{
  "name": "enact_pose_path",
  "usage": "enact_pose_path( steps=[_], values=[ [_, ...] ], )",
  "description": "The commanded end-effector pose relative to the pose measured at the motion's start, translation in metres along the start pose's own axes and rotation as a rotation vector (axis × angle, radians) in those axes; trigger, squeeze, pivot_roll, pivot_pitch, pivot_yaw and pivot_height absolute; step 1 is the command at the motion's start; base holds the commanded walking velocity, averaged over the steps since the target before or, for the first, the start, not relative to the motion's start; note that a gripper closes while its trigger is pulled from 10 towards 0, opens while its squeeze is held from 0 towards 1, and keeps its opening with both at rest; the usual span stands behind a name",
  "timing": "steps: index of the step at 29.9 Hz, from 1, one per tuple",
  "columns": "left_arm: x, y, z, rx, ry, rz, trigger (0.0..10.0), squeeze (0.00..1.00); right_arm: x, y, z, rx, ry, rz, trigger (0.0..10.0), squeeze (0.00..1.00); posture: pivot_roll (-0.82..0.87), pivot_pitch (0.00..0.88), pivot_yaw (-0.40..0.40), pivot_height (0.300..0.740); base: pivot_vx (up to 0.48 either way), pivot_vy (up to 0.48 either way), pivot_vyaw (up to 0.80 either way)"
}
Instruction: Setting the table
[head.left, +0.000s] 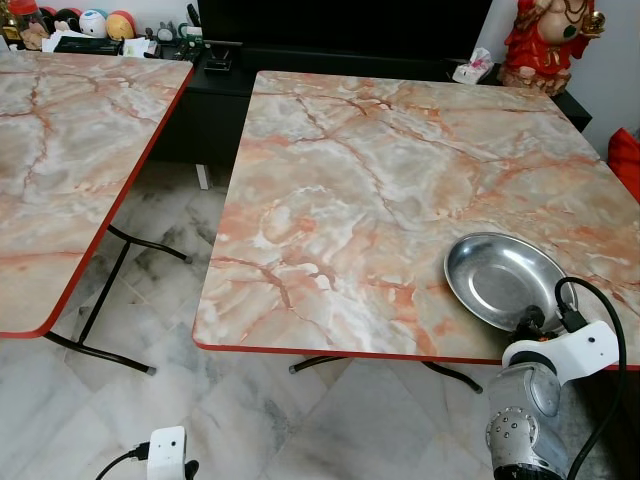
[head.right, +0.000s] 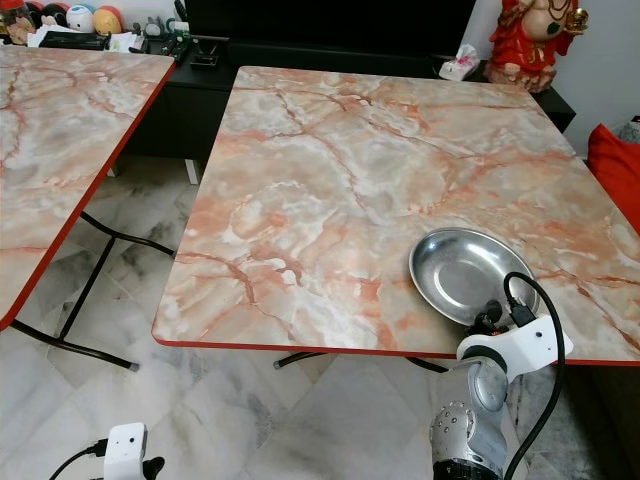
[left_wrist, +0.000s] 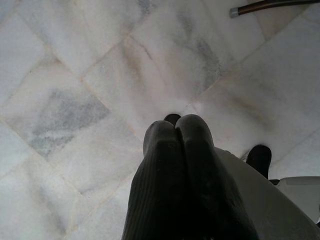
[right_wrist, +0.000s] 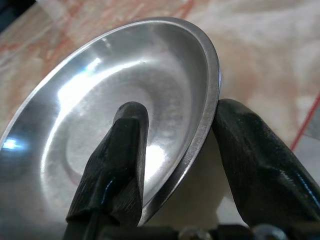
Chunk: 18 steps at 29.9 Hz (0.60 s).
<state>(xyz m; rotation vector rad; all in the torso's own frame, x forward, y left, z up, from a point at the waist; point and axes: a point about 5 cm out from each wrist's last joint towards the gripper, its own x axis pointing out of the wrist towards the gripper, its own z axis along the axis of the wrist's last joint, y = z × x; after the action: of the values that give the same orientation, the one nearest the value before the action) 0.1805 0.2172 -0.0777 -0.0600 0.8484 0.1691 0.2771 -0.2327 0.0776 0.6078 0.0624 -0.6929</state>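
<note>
Steel is what your right gripper (right_wrist: 175, 145) is open around: the dish (head.left: 503, 279) sits at the near right corner of the marble table (head.left: 370, 180), and your 2 fingers (right_wrist: 120, 165) stand apart at its rim, 1 inside the bowl and 1 outside under the lip. From the right wrist you see the dish tilted up across them. Your left gripper (left_wrist: 177, 132) hangs low over the tiled floor (left_wrist: 75, 75), its fingers pressed together with nothing between them. Another marble table (head.left: 60, 150) stands to your left, apart from the first.
</note>
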Motion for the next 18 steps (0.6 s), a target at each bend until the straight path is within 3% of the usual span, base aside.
enact_pose_path(
  steps=[1,6,12,15,18],
  values=[
    [-0.002,0.001,-0.007,0.004,0.020,-0.004,10.0,0.00,-0.003,0.000,0.009,-0.015,-0.065,0.015,10.0,0.00,0.06,0.105,-0.095,0.740,0.000,0.000,0.00],
    [-0.002,0.001,-0.007,0.004,0.019,-0.003,10.0,0.00,-0.010,-0.010,0.025,-0.081,-0.165,-0.062,10.0,0.00,0.05,0.105,-0.096,0.740,0.000,0.000,0.00],
    [-0.002,0.001,-0.006,0.001,0.016,-0.004,10.0,0.00,-0.012,-0.014,0.024,-0.089,-0.143,-0.084,10.0,0.00,0.05,0.106,-0.099,0.740,0.000,0.000,0.00],
    [-0.002,0.000,-0.007,0.004,0.017,-0.001,10.0,0.00,-0.014,-0.011,0.024,-0.083,-0.151,-0.056,10.0,0.00,0.05,0.106,-0.098,0.740,0.000,0.000,0.00],
    [-0.002,0.000,-0.007,0.005,0.017,0.001,10.0,0.00,-0.014,0.003,0.032,-0.209,-0.227,0.041,10.0,0.00,0.05,0.106,-0.097,0.740,0.000,0.000,0.00]
  ],
)
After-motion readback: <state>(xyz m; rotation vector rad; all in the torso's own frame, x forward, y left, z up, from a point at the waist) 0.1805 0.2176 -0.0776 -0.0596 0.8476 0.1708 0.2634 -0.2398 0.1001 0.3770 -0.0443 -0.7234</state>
